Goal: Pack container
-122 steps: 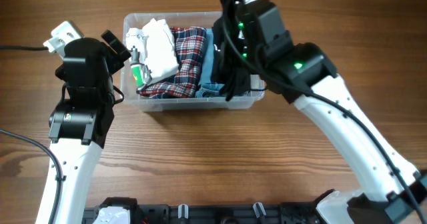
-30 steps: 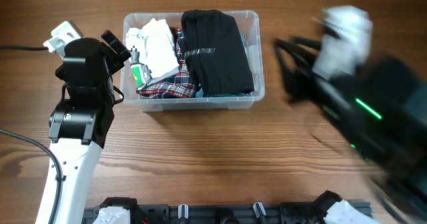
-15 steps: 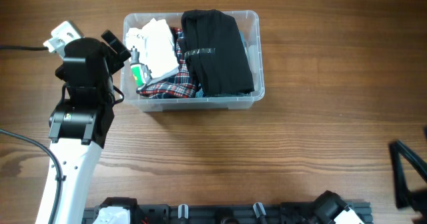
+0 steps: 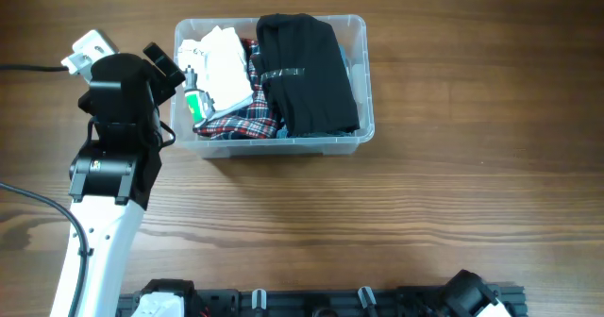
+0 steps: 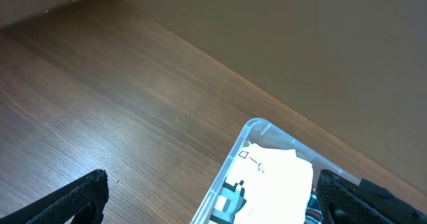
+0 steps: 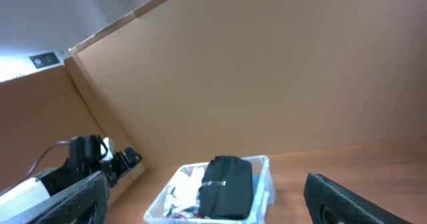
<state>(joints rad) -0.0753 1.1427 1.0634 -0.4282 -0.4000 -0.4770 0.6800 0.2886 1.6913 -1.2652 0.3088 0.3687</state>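
The clear container (image 4: 366, 91) stands at the table's far middle, filled with clothes. A folded black garment (image 4: 307, 72) lies on top at its right, over a plaid cloth (image 4: 247, 121); a white bundle (image 4: 225, 67) sits at the left. My left gripper (image 4: 166, 65) hovers open just left of the container. In the left wrist view that gripper (image 5: 212, 187) is well above the container's rim (image 5: 230, 164) with nothing gripped. My right gripper (image 6: 205, 183) is open and empty, pulled far back, looking at the container (image 6: 265, 165) from a distance. It is out of the overhead view.
A small green-and-white item (image 4: 196, 105) is tucked at the container's left wall. Bare wood lies in front of and right of the container. A black rail (image 4: 330, 303) runs along the near edge. A brown wall (image 6: 267, 71) rises behind the table.
The right arm let go of the black garment in the container, swung away to the right and left the overhead view, its jaws opening. The left arm has not moved.
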